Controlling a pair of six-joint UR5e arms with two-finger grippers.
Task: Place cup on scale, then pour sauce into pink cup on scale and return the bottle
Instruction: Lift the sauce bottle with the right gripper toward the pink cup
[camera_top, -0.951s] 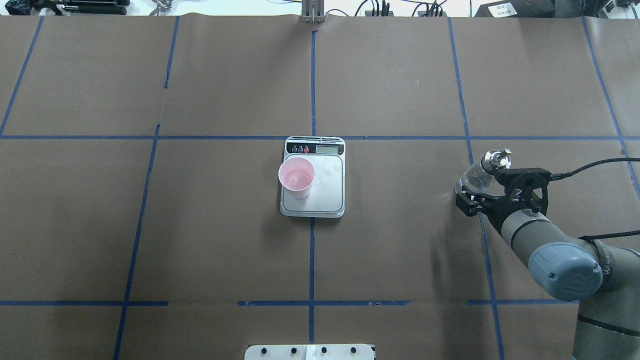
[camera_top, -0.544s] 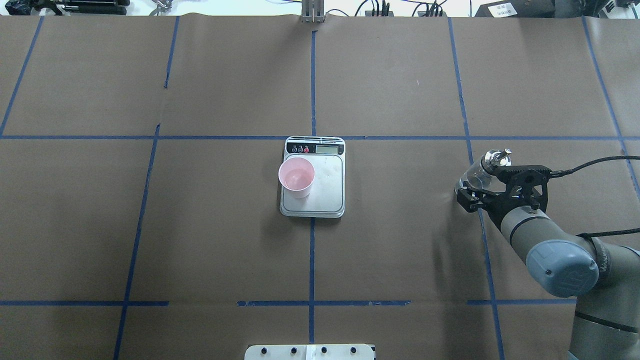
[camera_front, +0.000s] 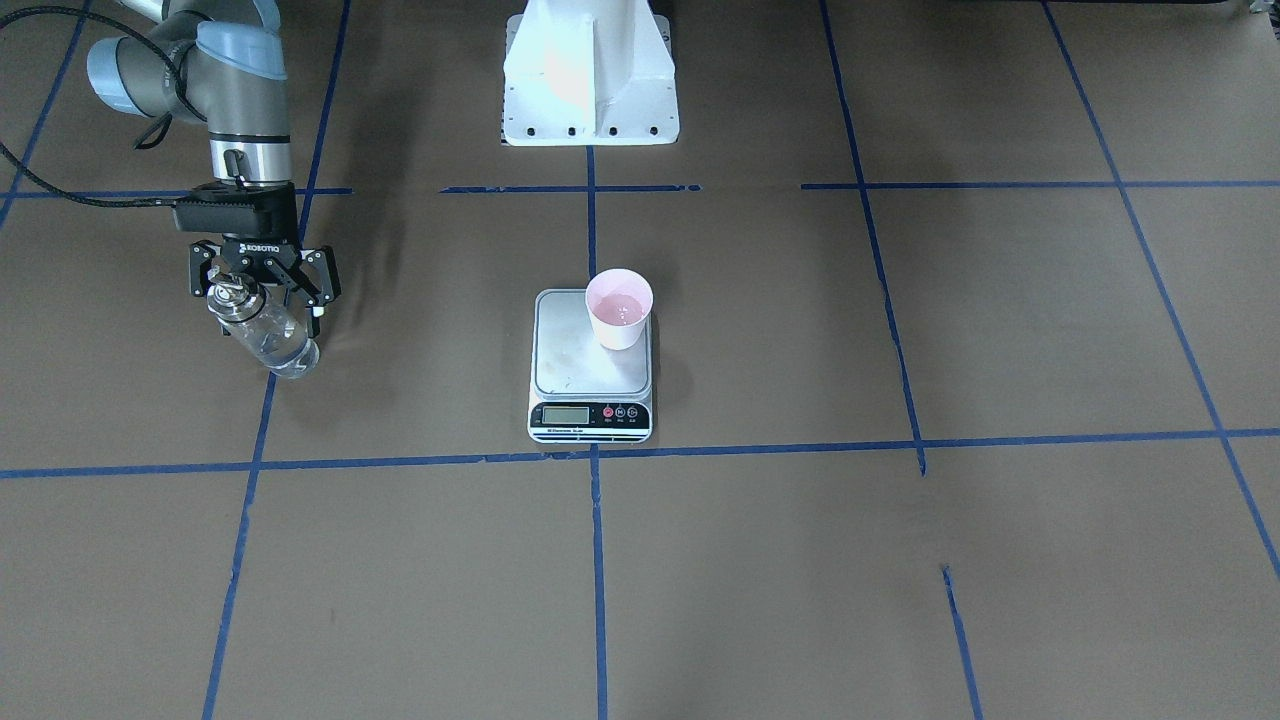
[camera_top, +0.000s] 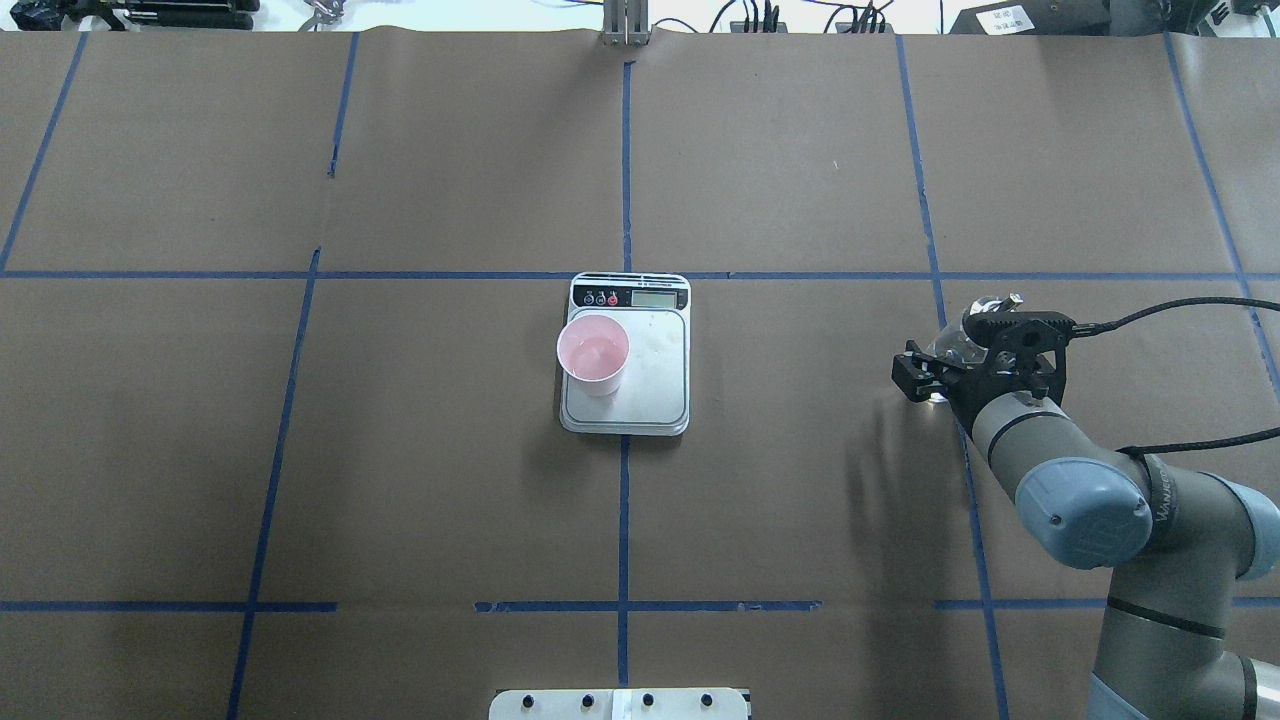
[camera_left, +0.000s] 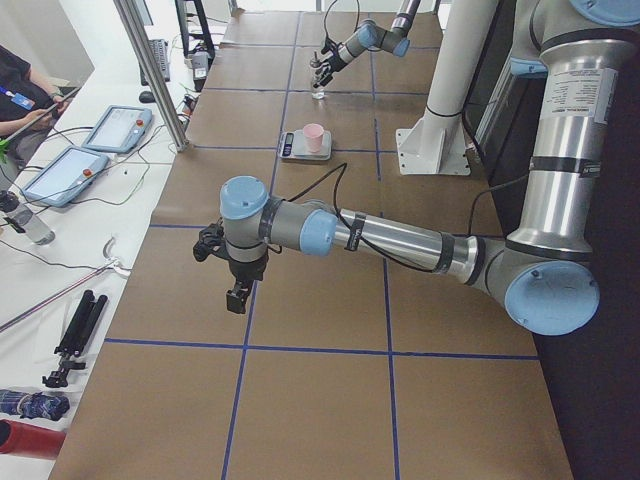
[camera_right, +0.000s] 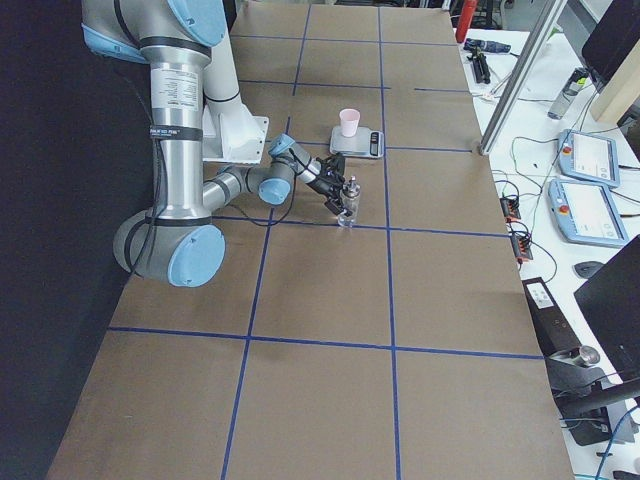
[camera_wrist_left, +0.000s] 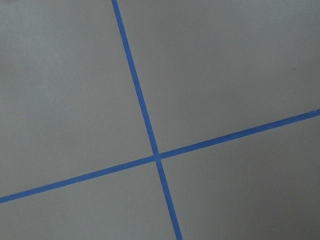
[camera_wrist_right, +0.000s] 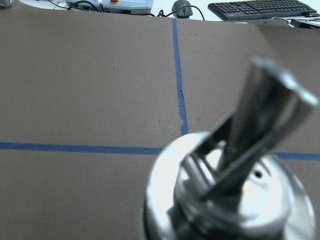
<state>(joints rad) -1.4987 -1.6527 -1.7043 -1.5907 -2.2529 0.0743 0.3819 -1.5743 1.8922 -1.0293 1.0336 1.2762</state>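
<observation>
The pink cup (camera_front: 620, 305) (camera_top: 593, 352) stands upright on the scale (camera_front: 570, 355) (camera_top: 655, 385), at the platform's corner nearest the robot's left. Some liquid shows in its bottom. The clear glass bottle (camera_front: 272, 338) (camera_right: 349, 205) stands on the brown table on the robot's right, with clear sauce inside. My right gripper (camera_front: 262, 298) is open, its fingers spread on either side of the bottle's body. The silver spout cap (camera_wrist_right: 240, 190) fills the right wrist view. My left gripper (camera_left: 237, 297) hangs over bare table and shows only in the exterior left view; it is open.
The white robot base (camera_front: 588, 70) stands behind the scale. Blue tape lines (camera_wrist_left: 150, 135) cross the brown table cover. Beyond the table's far edge are tablets (camera_left: 60, 170), cables and a seated person (camera_left: 20, 90).
The right gripper's fingers have stayed open, and the wrist has shifted a little left and farther from the robot. The bottle, cup and scale have not moved.
</observation>
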